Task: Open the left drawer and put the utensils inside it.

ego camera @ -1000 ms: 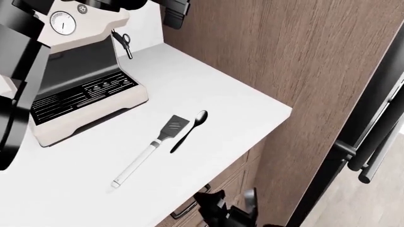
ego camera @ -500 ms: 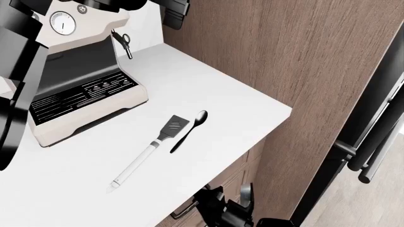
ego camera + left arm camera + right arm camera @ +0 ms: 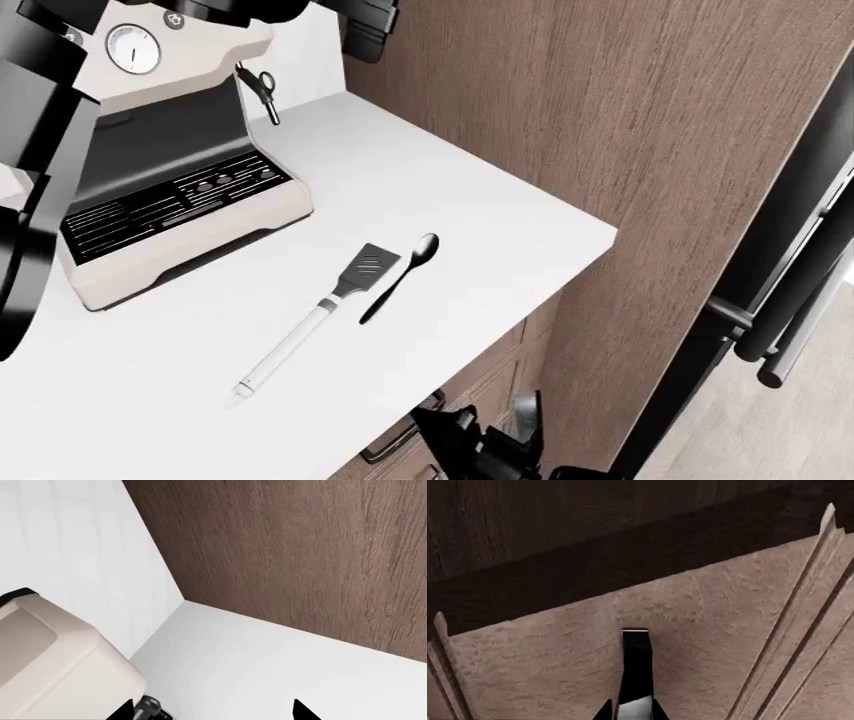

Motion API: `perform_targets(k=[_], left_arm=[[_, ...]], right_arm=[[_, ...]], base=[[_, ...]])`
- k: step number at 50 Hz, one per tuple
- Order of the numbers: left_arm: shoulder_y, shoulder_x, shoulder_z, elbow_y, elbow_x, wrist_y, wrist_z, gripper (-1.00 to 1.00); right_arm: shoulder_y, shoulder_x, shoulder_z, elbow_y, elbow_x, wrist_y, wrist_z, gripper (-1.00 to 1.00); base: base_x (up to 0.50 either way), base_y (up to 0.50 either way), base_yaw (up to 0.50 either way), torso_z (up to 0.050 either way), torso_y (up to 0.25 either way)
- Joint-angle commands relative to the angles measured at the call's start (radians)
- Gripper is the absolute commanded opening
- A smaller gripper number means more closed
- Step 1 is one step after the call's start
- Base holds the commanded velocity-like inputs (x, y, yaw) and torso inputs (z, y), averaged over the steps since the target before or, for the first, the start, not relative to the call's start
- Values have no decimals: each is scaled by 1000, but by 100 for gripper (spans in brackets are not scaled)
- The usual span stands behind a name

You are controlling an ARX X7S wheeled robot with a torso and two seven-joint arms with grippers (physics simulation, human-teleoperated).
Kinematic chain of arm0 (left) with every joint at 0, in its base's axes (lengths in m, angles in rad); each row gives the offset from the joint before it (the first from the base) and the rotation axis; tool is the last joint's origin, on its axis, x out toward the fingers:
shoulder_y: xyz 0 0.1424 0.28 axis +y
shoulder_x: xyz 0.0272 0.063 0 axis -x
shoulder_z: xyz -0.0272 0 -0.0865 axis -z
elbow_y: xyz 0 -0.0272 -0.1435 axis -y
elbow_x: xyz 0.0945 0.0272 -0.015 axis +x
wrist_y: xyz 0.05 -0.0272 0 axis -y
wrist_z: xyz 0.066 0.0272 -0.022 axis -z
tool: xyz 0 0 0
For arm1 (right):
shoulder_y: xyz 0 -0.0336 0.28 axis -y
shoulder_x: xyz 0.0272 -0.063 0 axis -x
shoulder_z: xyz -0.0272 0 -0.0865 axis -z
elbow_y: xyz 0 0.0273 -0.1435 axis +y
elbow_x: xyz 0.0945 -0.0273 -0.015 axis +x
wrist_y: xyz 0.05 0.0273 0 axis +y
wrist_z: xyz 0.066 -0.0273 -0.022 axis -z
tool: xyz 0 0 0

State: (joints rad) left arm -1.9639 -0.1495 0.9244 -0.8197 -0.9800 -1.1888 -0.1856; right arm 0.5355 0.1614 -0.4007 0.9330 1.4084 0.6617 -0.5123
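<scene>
**Right arm at the drawer handle, utensils not yet touched**

While the left drawer (image 3: pixel 474 385) sits below the counter edge, the right gripper (image 3: pixel 483 452) is low against its wood-grain front, presumably because the drawer must come open before anything can go in; the right wrist view shows the drawer front (image 3: pixel 647 655) filling the frame and the dark bar handle (image 3: pixel 634 672) running straight out from the gripper, but whether the jaws are apart or clamped on it I cannot tell. Whether the drawer is out at all is hard to judge. The counter (image 3: pixel 441 180) lies above and beyond the right gripper; on it the spatula (image 3: pixel 318 320) and spoon (image 3: pixel 400 275) lie side by side, near each other, untouched, well clear of either hand. The left gripper (image 3: pixel 213 715) hangs high over the back of the counter beside the coffee machine (image 3: pixel 53 665), parked out of the way, its dark fingertips set apart.

Against the frame half a second earlier: the right gripper has shifted slightly at the drawer front; the utensils have not moved.
</scene>
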Motion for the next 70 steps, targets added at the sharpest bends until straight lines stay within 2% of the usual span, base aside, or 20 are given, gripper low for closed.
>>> perform_targets(k=[1, 20, 31, 40, 47, 58, 70], left_arm=[[1, -6, -2, 10, -6, -6, -7, 100], [8, -4, 1, 3, -7, 2, -4, 100], [12, -5, -1, 16, -15, -5, -11, 100], [3, 12, 16, -20, -1, 10, 15, 100], [-18, 33, 33, -60, 14, 24, 49, 100], [-15, 29, 28, -50, 7, 21, 42, 100], [19, -10, -22, 65, -50, -35, -55, 100]], right_arm=[[-29, 32, 51, -60, -47, -41, 25, -100], [-157, 118, 129, -286, 29, -49, 132, -100], [-393, 234, 262, -608, 118, -106, 285, -100], [-532, 292, 322, -737, 127, -151, 340, -100], [-664, 324, 381, -812, 121, -211, 333, -100], [-810, 347, 453, -854, 104, -285, 337, -100], [-937, 360, 538, -900, 109, -355, 332, -100]], base=[[0, 0, 0, 0, 0], [0, 0, -3, 0, 0], [-2, -1, -5, 0, 0], [-2, -2, -5, 0, 1], [-2, -2, -6, 0, 0], [-2, -3, -5, 0, 1], [-3, -3, -5, 0, 0]])
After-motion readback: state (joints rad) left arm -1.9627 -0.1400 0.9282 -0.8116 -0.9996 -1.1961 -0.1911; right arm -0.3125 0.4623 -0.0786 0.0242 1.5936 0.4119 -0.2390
